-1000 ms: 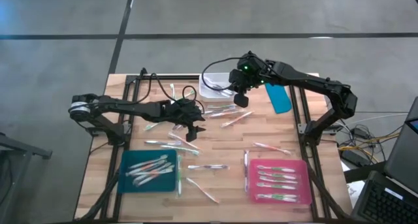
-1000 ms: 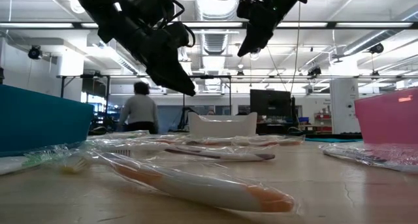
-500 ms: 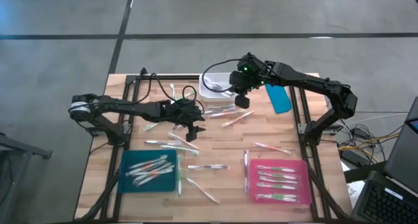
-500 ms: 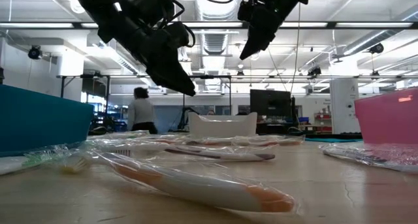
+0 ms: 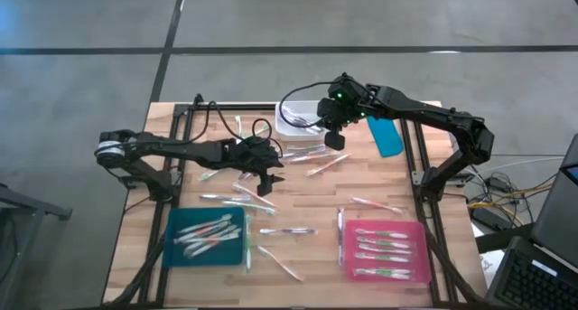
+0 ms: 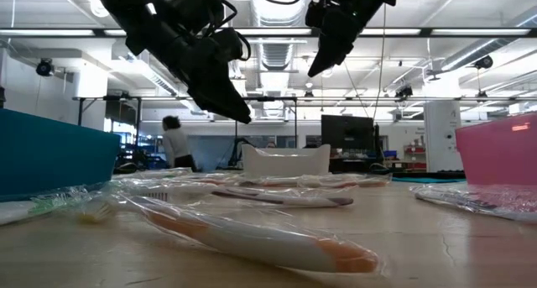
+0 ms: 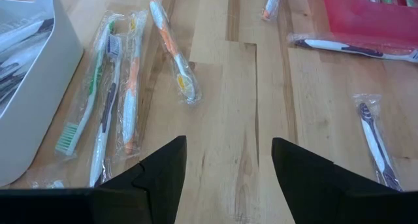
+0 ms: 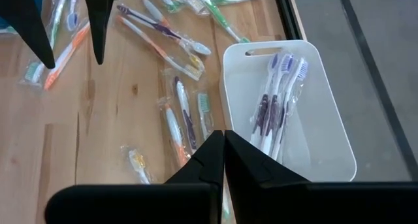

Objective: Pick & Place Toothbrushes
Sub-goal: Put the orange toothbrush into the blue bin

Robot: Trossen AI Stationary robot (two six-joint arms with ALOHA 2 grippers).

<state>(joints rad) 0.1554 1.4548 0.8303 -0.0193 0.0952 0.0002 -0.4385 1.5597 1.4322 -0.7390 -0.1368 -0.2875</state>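
Wrapped toothbrushes lie scattered on the wooden table [image 5: 312, 197]: green and orange ones [image 7: 88, 110] [image 7: 130, 100] [image 7: 173, 51] ahead of my left gripper, several more [image 8: 183, 116] below my right gripper. Purple ones [image 8: 277, 100] lie in the white bin [image 8: 326, 129] [image 5: 296, 118]. Others lie in the teal tray [image 5: 181, 221] and the pink tray [image 5: 417, 247]. My left gripper [image 7: 225, 178] [image 5: 267, 179] hangs open above bare wood, holding nothing. My right gripper [image 8: 223, 152] [image 5: 333, 138] is shut and empty, raised beside the bin's near edge.
A flat teal piece [image 5: 386, 136] lies at the table's far right. A black frame [image 5: 420, 179] runs along the table's sides. In the low view an orange wrapped toothbrush [image 6: 252, 238] lies close to the near edge. A person [image 6: 176, 141] stands in the room behind.
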